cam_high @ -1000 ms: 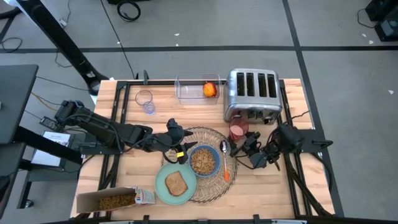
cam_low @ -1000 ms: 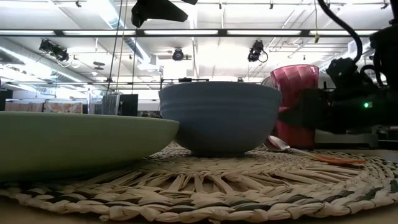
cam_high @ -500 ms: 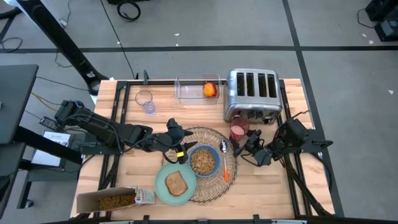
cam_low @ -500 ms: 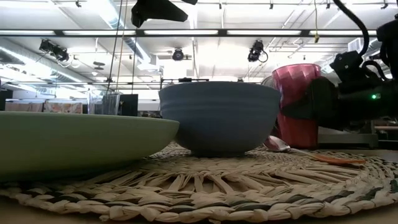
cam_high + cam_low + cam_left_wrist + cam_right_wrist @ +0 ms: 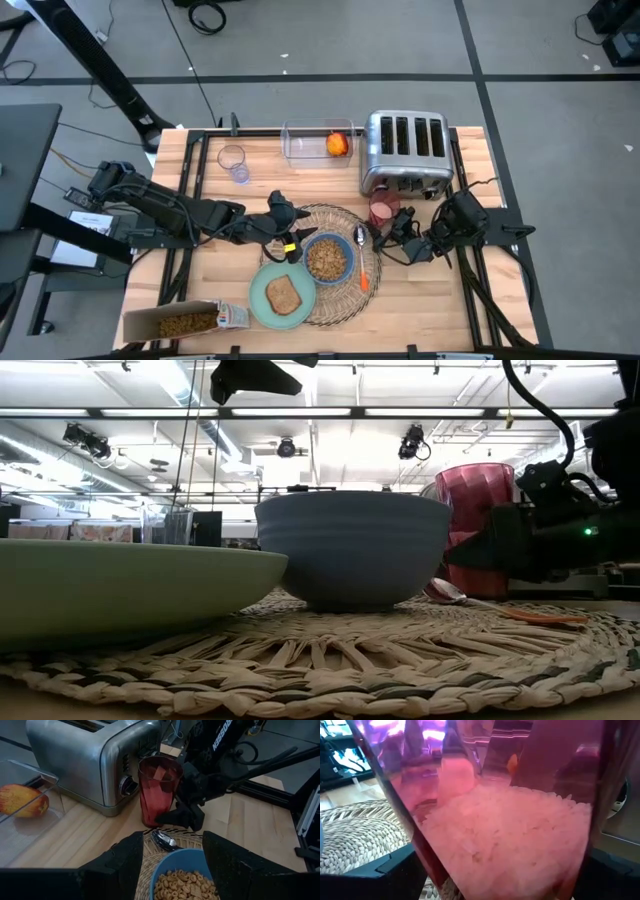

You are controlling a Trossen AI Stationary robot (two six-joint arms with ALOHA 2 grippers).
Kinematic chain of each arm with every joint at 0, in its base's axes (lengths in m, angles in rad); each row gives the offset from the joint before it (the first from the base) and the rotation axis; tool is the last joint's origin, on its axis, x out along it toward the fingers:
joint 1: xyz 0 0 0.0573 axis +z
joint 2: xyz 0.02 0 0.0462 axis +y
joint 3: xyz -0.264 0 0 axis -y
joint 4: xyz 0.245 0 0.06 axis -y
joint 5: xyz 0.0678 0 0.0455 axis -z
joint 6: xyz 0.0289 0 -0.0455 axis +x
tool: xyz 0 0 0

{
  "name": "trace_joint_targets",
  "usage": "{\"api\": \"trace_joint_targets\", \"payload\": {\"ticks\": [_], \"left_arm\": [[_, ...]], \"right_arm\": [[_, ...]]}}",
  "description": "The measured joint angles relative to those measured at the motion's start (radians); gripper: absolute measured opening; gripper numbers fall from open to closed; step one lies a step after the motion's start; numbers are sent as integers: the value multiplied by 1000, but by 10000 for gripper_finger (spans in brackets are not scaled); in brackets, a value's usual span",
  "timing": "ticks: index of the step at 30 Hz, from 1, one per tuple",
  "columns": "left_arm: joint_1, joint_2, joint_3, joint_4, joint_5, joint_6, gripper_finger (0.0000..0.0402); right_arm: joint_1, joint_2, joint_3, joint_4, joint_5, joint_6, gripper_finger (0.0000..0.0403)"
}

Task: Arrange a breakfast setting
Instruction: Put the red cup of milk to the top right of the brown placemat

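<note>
Cup (image 5: 383, 210) is the piece we are working on: we see it standing upright on the table just off the mat (image 5: 300, 222), between the mat's edge and the toaster (image 5: 404, 152). Our right gripper (image 5: 392, 234) sits low at the cup's base with its fingers spread on either side of it; in the right wrist view the red wall fills the gap between them, but we cannot tell whether they press it or merely flank it. On the mat, the bowl (image 5: 326, 258) holds cereal, the spoon (image 5: 361, 257) lies just beside the bowl on the cup's side, and the plate (image 5: 281, 297) with toast overlaps the mat's rim on the far side from the cup. Our left gripper (image 5: 287, 239) waits over the mat, beside the bowl, fingers parted and empty. The fruit (image 5: 338, 144) lies in a clear tray (image 5: 305, 147) beside the toaster, well apart from the mat. We judge the step to be grasping the cup next to the mat; next comes closing the fingers on it without tipping it or knocking the spoon.
</note>
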Motion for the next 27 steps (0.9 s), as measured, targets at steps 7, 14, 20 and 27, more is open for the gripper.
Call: {"api": "trace_joint_targets", "payload": {"ticks": [7, 14, 20, 27], "left_arm": [[0, 0, 0, 0, 0, -6, 211], [0, 0, 0, -1, 0, -6, 211], [0, 0, 0, -1, 1, -6, 211], [0, 0, 0, -21, 1, -6, 211]], "right_arm": [[0, 0, -5, -1, -30, 26, 398], [-38, -46, -12, -59, -96, 30, 394], [-84, -114, -20, -249, -184, 146, 387], [-98, -182, -20, -369, -233, 179, 385]]}}
